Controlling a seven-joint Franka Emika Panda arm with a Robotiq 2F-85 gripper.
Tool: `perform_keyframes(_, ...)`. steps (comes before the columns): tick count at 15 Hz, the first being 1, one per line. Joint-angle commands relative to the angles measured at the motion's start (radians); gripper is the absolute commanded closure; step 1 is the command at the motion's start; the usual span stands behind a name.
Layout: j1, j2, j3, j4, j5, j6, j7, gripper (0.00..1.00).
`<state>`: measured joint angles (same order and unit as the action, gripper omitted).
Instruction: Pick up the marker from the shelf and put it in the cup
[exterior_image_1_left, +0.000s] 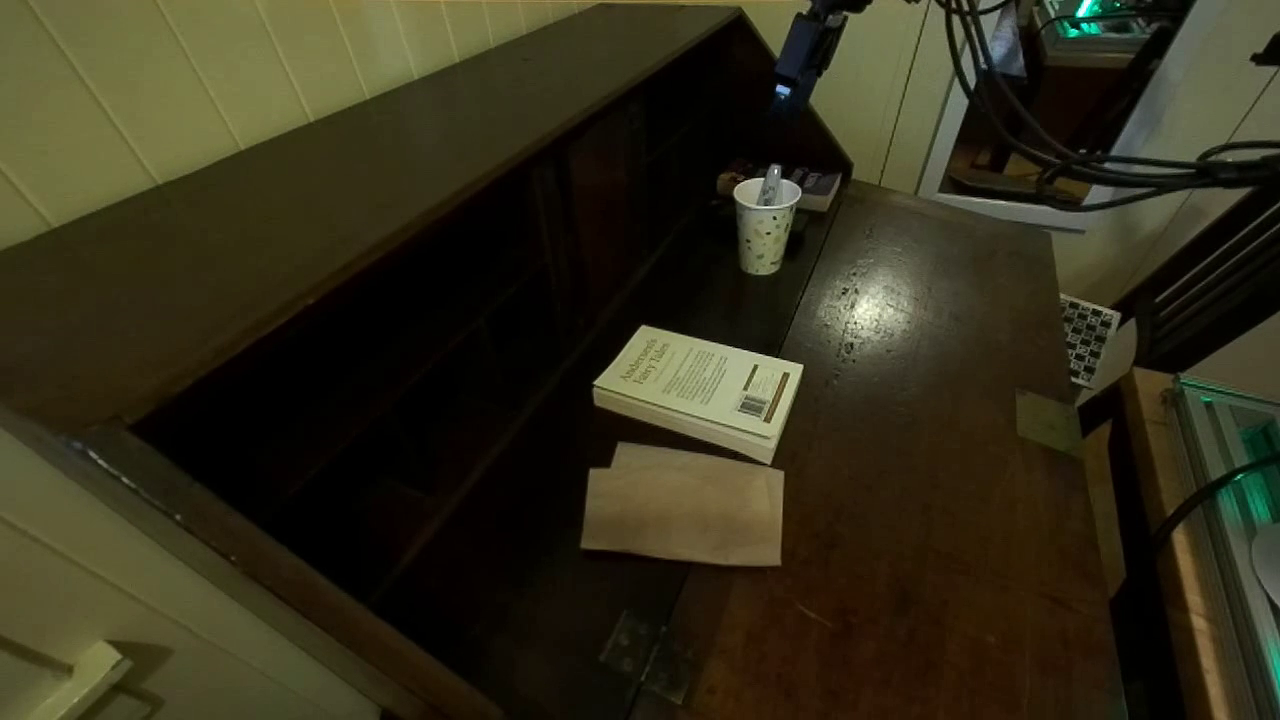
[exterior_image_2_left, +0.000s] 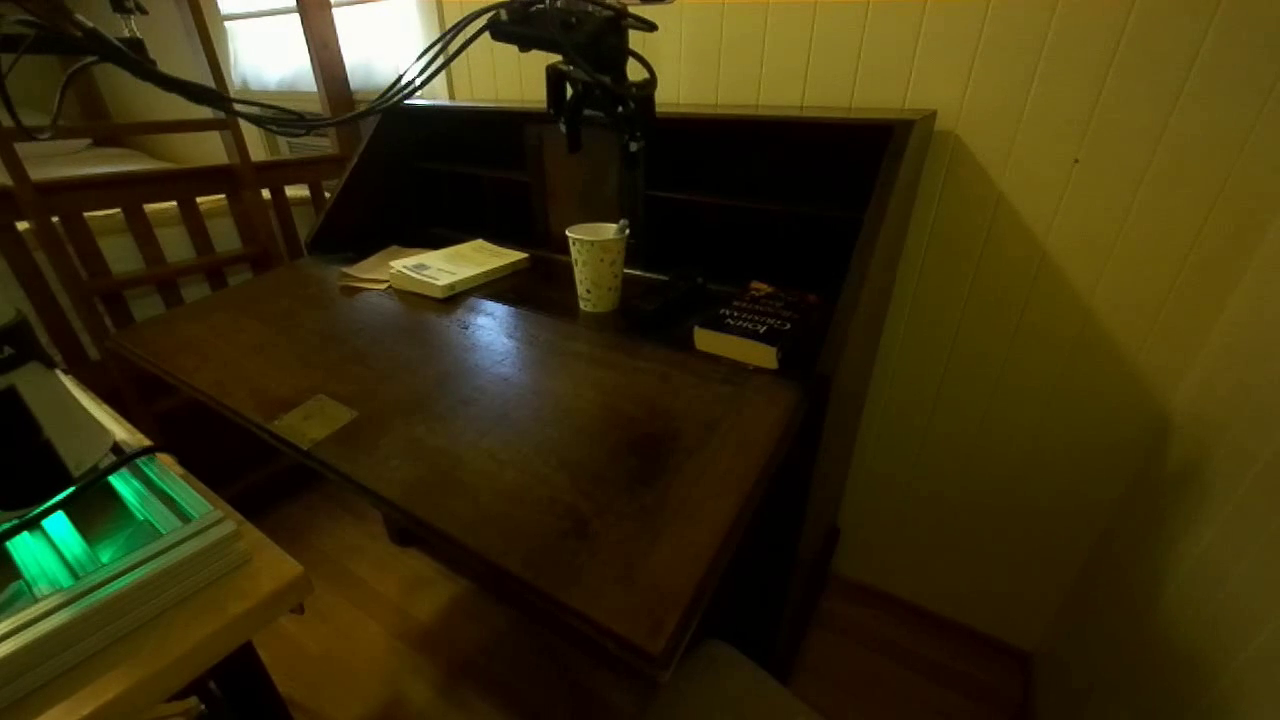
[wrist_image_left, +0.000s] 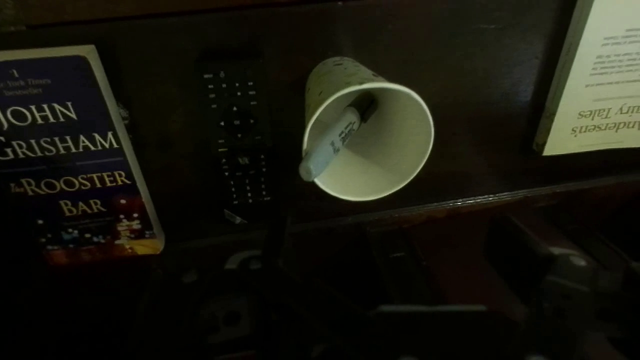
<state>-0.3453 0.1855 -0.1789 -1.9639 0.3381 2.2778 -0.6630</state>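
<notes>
Though below the claw (exterior_image_2_left: 604, 146), jaws apart, the marker (wrist_image_left: 332, 144) aslant inside the cup (exterior_image_2_left: 597, 272).

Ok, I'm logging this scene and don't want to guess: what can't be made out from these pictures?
Marker: the cup hides its lower part in both exterior views.
Shelf: shadow hides the depths of its compartments in both exterior views.
White book: fine print too small to read in an exterior view; cut off by the wrist view's top and right edges.
Dark book: cut off by the wrist view's left edge.
</notes>
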Motion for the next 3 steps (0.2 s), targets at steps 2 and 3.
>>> perform_keyframes(2, 0.008, -0.024, -0.005, -0.026, 0.0, 0.004, -0.011, 0.0)
perform_keyframes(3, 0.01, -0.031, -0.006, -0.033, 0.0, 0.005, -0.013, 0.0)
